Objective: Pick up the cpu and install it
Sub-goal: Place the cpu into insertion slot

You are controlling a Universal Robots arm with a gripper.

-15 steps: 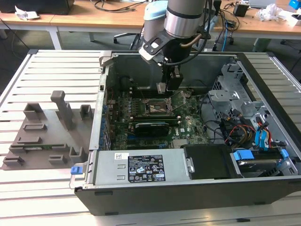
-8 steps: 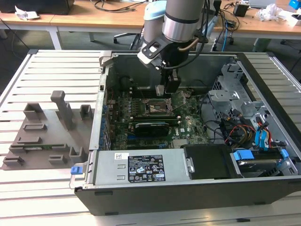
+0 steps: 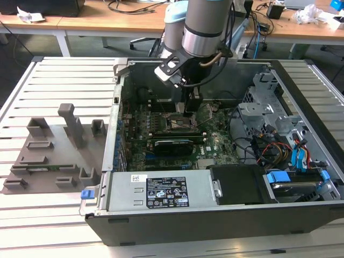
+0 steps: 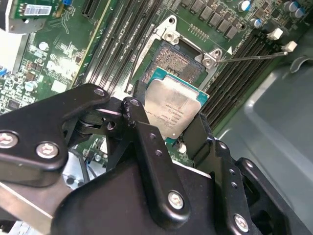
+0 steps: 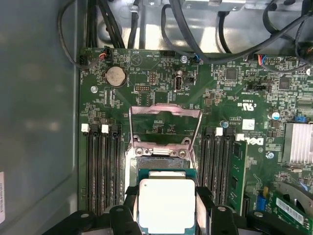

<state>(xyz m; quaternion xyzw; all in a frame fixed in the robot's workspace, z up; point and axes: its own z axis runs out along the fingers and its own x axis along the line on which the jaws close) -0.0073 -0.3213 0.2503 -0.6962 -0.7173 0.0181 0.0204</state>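
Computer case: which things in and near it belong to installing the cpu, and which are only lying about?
Belong to the job:
- cpu, held by the gripper
- open socket below it
- motherboard

Only lying about:
- grey fixture blocks, on the slatted table outside the case
- power supply
- coin battery

You are looking at an arm [image 3: 207, 24] that is showing a silver-grey cylindrical body with a pale blue joint cap [image 3: 173, 16], and a black cable [image 3: 215, 64] is looping beside its wrist. In the second wrist view your gripper [image 4: 168, 115] is presenting matte black linkage bars with rounded ends, and silver round-headed screws [image 4: 47, 150] are sitting at their pivots.
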